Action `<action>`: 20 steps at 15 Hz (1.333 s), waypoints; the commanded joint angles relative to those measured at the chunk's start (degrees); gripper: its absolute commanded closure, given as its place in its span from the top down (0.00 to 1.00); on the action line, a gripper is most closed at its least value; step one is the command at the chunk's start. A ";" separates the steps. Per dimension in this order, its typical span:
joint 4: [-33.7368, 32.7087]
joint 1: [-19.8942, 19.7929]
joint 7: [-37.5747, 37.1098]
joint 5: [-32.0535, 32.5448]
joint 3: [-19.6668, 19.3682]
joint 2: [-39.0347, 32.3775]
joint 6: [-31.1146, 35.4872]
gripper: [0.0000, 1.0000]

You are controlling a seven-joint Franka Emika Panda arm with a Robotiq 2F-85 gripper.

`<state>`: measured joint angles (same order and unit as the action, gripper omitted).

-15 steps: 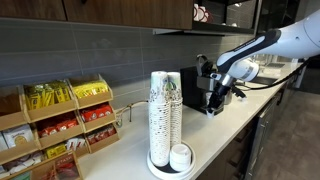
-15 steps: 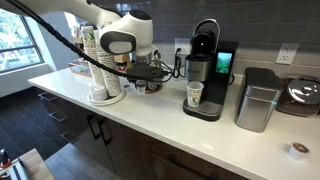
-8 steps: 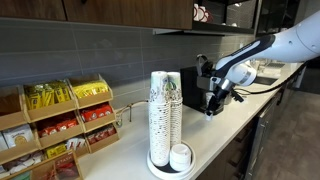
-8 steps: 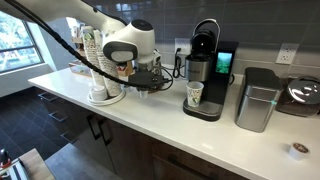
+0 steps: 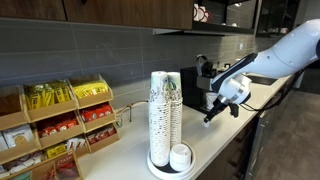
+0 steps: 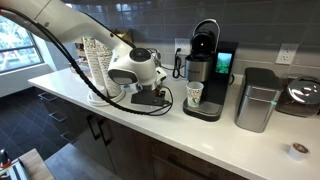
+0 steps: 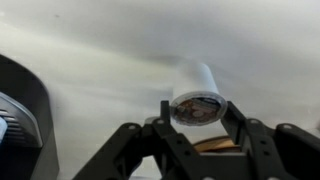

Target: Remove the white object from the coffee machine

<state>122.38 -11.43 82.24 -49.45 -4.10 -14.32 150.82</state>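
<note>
In the wrist view my gripper (image 7: 195,112) is shut on the white object (image 7: 197,82), a small white pod with a dark printed lid, held above the pale counter. In both exterior views the gripper (image 5: 212,113) (image 6: 151,99) hangs low over the counter, in front of and apart from the black coffee machine (image 5: 195,84) (image 6: 207,62). The pod itself is too small to make out in the exterior views. A pale paper cup with dark print (image 6: 194,95) stands on the machine's drip tray.
Tall stacks of white cups (image 5: 165,112) (image 6: 97,68) stand on the counter beside the machine. A rack of snack boxes (image 5: 62,120) stands at the wall. A grey canister (image 6: 257,100) and a small round piece (image 6: 296,150) lie further along the counter.
The arm has drawn away from the coffee machine and moved down toward the counter's front, carrying the white object. The paper cup stays on the machine.
</note>
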 commanded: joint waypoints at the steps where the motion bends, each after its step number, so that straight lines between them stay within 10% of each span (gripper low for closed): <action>1: 0.16 -0.35 1.24 -6.00 1.41 -1.31 3.91 0.79; 5: 2.58 0.78 -5.29 -1.95 -0.38 3.48 3.26 0.99; 20: 3.17 1.69 -39.12 22.44 -3.82 22.78 -16.97 1.00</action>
<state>124.83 -11.11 47.02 -30.32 -6.30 5.21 137.88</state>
